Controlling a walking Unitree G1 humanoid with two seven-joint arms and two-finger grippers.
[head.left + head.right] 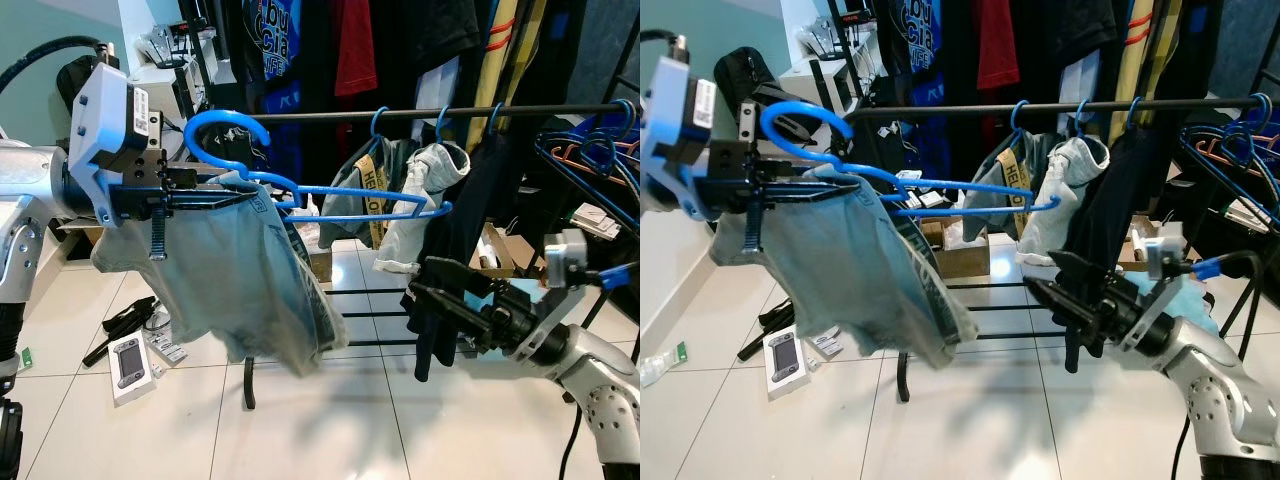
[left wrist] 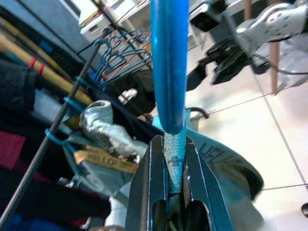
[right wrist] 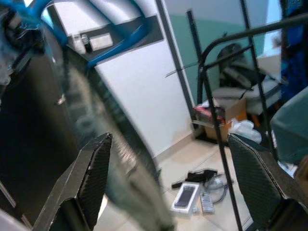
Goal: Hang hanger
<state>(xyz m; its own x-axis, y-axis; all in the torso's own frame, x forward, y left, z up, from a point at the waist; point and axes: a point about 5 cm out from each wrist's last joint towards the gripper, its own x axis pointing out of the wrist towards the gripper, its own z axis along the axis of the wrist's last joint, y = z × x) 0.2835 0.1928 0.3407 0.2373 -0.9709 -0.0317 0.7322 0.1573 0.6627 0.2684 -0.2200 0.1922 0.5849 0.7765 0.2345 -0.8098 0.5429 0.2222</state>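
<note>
Between my left fingers [image 2: 175, 168] the blue hanger [image 1: 300, 190] is clamped at its neck, jeans [image 1: 240, 280] draped below, its hook [image 1: 225, 125] rising just short of the rail [image 1: 440, 113]. Lower and apart, my right gripper [image 1: 425, 278] has fingers spread wide, holding nothing

A lived-in room of a home used for clothes: a black garment rail [image 1: 420, 113] crowded with hung shirts [image 1: 355, 45], white tiled floor [image 1: 330, 420], a cardboard box [image 1: 962, 250], scattered gadgets [image 1: 130, 362].
</note>
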